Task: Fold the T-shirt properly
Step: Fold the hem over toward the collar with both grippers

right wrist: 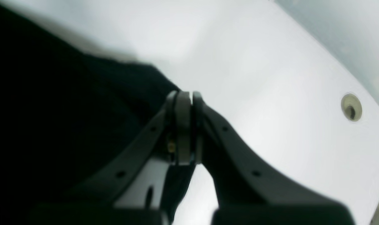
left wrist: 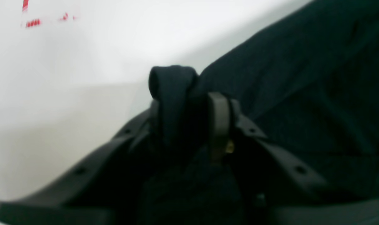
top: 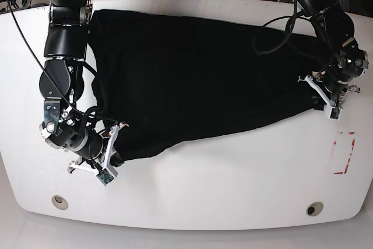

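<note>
Now my right gripper (right wrist: 184, 131) and left gripper (left wrist: 189, 122) both pinch the T-shirt (top: 192, 80) hem; next, I judge, carry it over evenly.

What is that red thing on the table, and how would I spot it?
Start at the white table and follow the black T-shirt to its end under the left gripper. Just below lies a red outline mark on bare tabletop, the table's only red thing.
</note>
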You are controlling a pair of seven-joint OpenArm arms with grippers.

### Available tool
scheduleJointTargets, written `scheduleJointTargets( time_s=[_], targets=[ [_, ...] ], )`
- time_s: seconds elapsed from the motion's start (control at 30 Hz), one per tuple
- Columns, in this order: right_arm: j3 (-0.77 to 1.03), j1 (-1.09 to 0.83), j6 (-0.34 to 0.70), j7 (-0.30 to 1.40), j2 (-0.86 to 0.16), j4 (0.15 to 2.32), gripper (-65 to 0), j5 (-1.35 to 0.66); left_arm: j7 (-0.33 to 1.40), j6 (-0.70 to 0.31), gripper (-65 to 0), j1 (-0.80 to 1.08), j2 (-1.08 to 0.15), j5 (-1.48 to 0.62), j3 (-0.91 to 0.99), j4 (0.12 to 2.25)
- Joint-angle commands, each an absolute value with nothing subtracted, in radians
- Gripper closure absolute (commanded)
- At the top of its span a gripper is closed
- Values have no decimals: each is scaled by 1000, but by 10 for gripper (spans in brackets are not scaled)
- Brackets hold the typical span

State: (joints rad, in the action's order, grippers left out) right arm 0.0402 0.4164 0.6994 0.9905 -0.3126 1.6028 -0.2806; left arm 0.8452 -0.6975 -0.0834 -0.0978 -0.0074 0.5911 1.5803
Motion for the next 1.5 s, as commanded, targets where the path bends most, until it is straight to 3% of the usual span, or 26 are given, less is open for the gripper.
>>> scheduleJointTargets(
  time_s=[0.0, 0.13, 0.63, 1.2, 1.47],
  targets=[
    [48, 433, 698, 1012, -325, 1667, 0, -288, 823, -698, -67, -105, -113, -22, 591, 1596],
    [79, 374, 698, 1032, -321, 1725, 0, -288, 823, -698, -17, -107, -113, -22, 591, 1583],
    [251, 139, 698, 1171, -242, 1962, 0, -300, 823, -698, -11, -120, -113, -24, 644, 1584],
    [526, -156, 698, 1288, -222, 1994, 0, -704, 823, -698, -10, -119, -142, -22, 674, 1589],
    [544, -260, 698, 1294, -217, 1994, 0, -812, 823, -698, -11, -93, -162, -24, 674, 1600]
  ],
)
